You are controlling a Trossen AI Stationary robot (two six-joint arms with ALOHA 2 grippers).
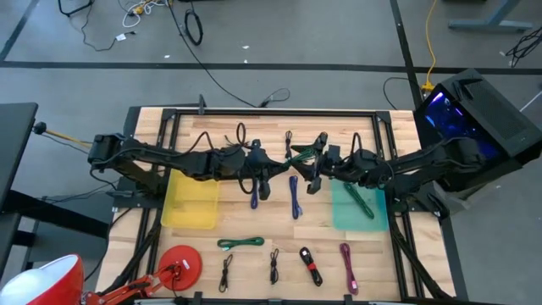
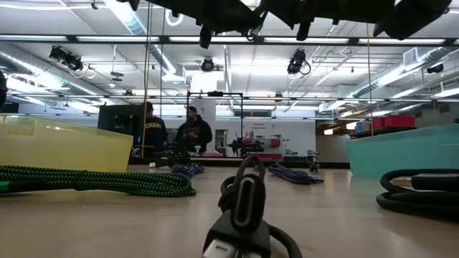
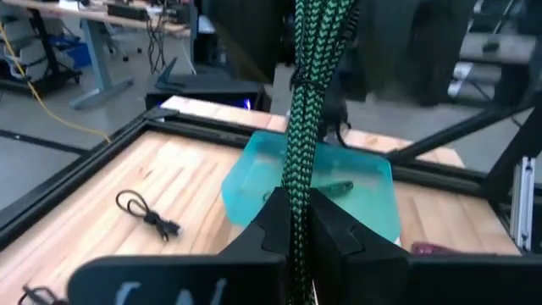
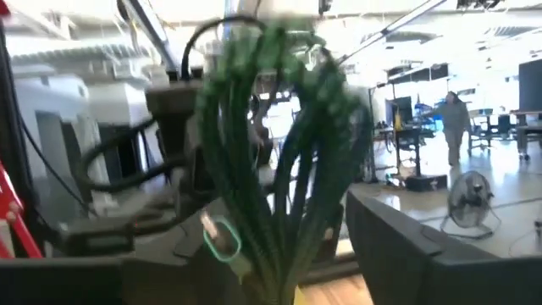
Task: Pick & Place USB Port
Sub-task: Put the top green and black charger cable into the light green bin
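Observation:
A coiled green braided cable (image 1: 298, 156) hangs in the air above the middle of the table, between my two grippers. My left gripper (image 1: 279, 163) comes from the table's left and is shut on it (image 3: 296, 191). My right gripper (image 1: 312, 163) comes from the right and stands open. Its fingers (image 4: 398, 246) stand wide on either side of the cable's looped strands (image 4: 262, 186), with gaps showing. A teal bin (image 1: 360, 212) with another green cable in it stands at the right, and a yellow bin (image 1: 190, 203) at the left. My left gripper pinches the green cable's strands (image 3: 298, 182) between its two fingers (image 3: 339, 229). The fingers come nearly level from the table's left. From the fingers the cable runs on straight toward my right gripper, lifted clear of the table.
Loose cables lie on the wood: two blue ones (image 1: 294, 196) under the grippers, a green one (image 1: 241, 244), black ones (image 1: 226, 273), a red-black one (image 1: 311, 265) and a magenta one (image 1: 347, 267) near the front edge. A red object (image 1: 179, 264) sits front left. People stand in the room behind (image 2: 193, 132).

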